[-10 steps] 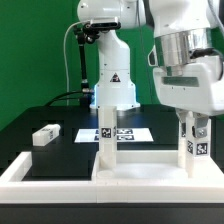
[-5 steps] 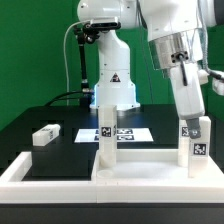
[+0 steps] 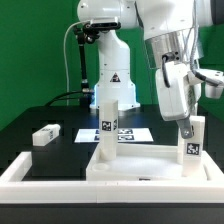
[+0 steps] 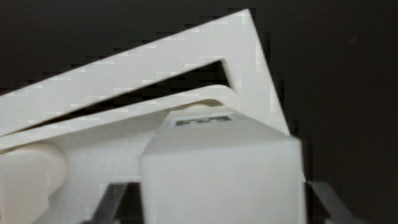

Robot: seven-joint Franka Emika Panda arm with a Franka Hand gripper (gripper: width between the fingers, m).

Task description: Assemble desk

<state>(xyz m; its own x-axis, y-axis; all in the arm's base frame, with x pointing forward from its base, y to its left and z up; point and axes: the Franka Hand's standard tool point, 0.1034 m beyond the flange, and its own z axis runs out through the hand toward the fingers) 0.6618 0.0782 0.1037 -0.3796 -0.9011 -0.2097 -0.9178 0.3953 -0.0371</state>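
The white desk slab [image 3: 150, 163] lies flat, low at the front, one corner lifted slightly; two white leg blocks stand upright on it, one [image 3: 108, 133] toward the exterior view's left, one [image 3: 190, 139] at the right [image 4: 222, 170], each bearing black-and-white tags; a third leg [image 3: 45, 135] lies on its side on the black table, well apart.

Exterior view sat low at the table's [image 3: 20, 125] front edge, facing the arm's base [image 3: 113, 85] at 12 o'clock, middling distance. Wrist view looked along the gripper [image 4: 214, 205], very close, onto one leg [image 4: 222, 165]. Both views shared that leg [image 3: 190, 140], at 3 o'clock in the exterior view.
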